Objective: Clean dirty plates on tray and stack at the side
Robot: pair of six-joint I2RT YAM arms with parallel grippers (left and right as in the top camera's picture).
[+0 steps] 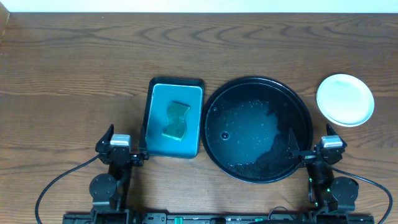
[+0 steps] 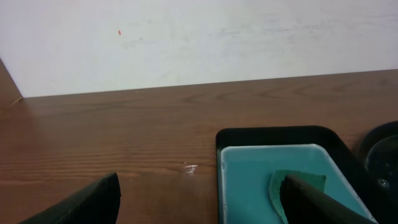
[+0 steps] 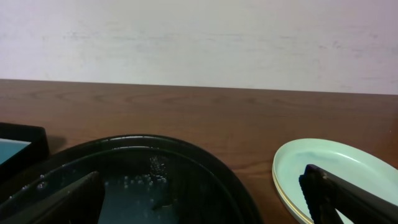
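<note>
At the near table edge, the right gripper (image 1: 330, 148) rests parted and empty, and so does the left gripper (image 1: 120, 148). Ahead and left of the right gripper lies the tray (image 1: 249, 99), wet and bare. Ahead and to its right the plates (image 1: 345, 99) are stacked, the top one unmarked. Ahead of the left gripper is the sponge (image 1: 176, 120). Judged: cleaning and stacking appear complete, and no further grasp seems needed.

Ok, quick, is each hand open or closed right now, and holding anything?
Left hand: open, holding nothing.
Right hand: open, holding nothing.
</note>
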